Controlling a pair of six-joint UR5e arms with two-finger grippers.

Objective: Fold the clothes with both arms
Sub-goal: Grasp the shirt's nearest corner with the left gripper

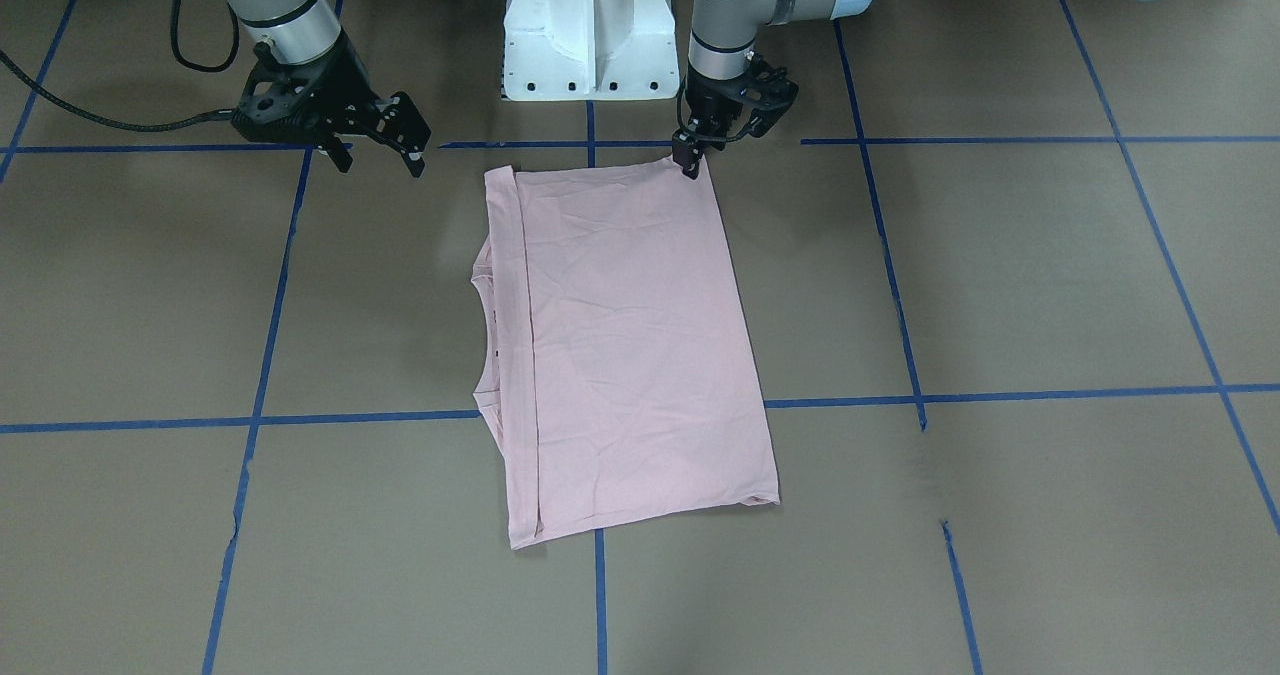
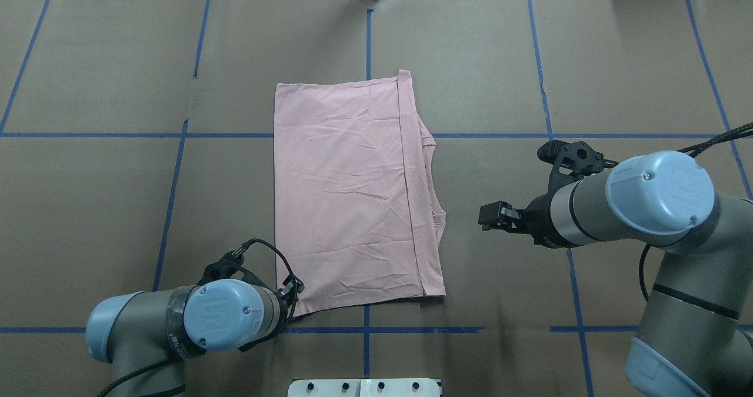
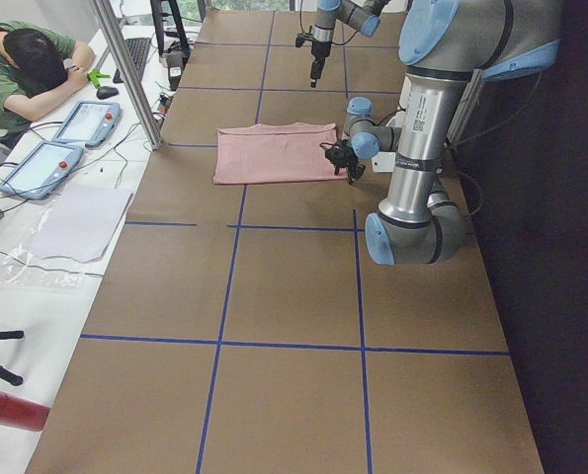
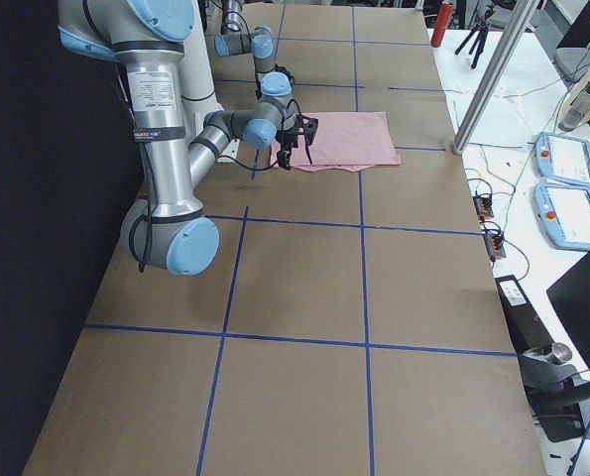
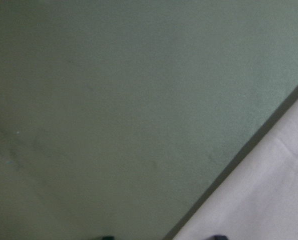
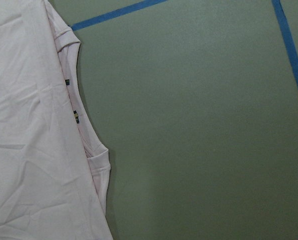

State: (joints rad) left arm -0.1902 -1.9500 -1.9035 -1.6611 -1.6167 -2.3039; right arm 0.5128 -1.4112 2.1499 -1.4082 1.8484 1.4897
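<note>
Shirt (image 1: 630, 345) lies folded flat mid-desk (image 1: 1000, 275). Left end effector (image 1: 689, 163) is closing on its near corner. Right end effector (image 1: 378, 160) hangs spread, clear of cloth. Risk: a one-sided lift would skew the fold, and a thin pinch may slip.

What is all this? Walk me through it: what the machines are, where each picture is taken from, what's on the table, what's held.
The machine is a robot: a left arm and a right arm, each ending in a two-finger gripper. One camera faces it, one looks over its shoulders, two watch from the sides, one rides each wrist. A partly folded pink shirt lies on the table. The right gripper is open, holding nothing. The left gripper is at the shirt's near corner; whether it grips is unclear.
</note>
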